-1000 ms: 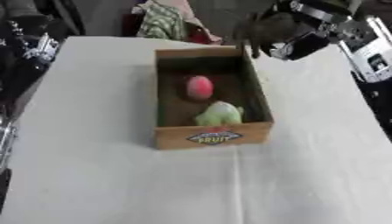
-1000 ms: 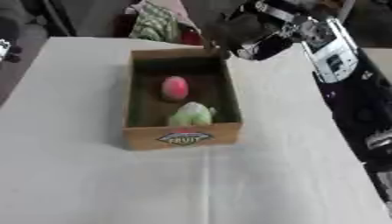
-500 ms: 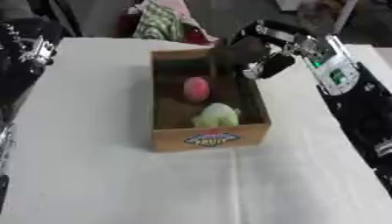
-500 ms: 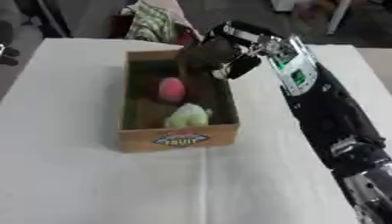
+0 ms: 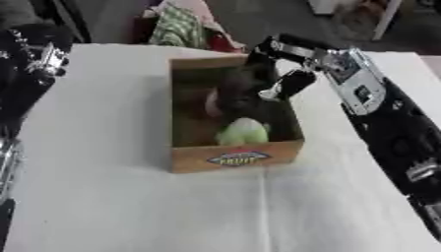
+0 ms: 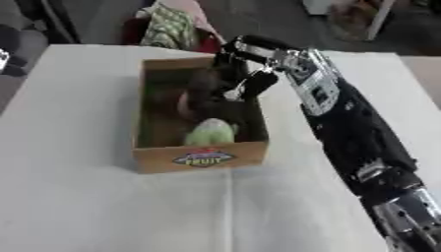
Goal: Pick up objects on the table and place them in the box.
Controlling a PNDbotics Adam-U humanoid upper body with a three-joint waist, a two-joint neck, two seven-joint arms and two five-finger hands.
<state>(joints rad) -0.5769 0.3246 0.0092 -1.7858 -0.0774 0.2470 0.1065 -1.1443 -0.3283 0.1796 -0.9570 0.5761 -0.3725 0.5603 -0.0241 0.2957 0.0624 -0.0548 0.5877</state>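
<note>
My bench (image 5: 103, 197) is covered in a white cloth with a crease running toward me. Past its far edge lies a dark grey floor (image 5: 258, 19), with a heap of green checked and pink cloth (image 6: 176, 27) just beyond the bench.

Box (image 5: 194, 161) front label (image 5: 235, 158) reads "FRUIT".
</note>
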